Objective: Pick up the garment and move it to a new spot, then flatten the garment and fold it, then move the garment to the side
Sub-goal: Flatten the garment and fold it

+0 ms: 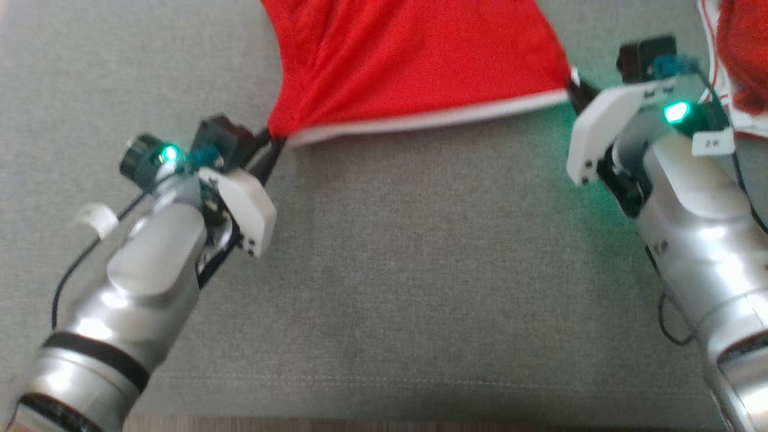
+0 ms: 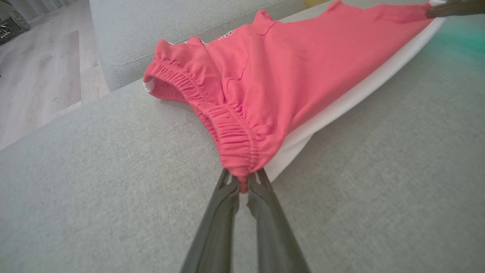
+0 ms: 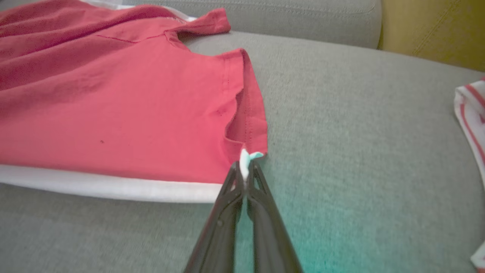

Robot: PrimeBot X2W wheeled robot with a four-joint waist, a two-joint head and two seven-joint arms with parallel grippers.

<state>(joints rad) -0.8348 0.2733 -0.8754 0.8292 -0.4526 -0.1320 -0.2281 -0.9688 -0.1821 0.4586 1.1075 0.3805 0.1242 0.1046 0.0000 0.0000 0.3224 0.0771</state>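
Both lower corners of the red garment, stretched across the head view's upper middle on the grey cushion, are pinched. The left gripper clamps the lower-left corner, the right gripper the lower-right.

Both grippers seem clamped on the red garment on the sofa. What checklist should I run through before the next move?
1. Is the left gripper shut on the red garment, at the end of its waistband? ok.
2. Is the right gripper shut on the opposite corner? ok.
3. Is the white edge band stretched between the grippers? ok.
4. Does the garment lie flat? not ok: waistband bunched, creases show.
5. Is the striped garment apart from the red one? ok.
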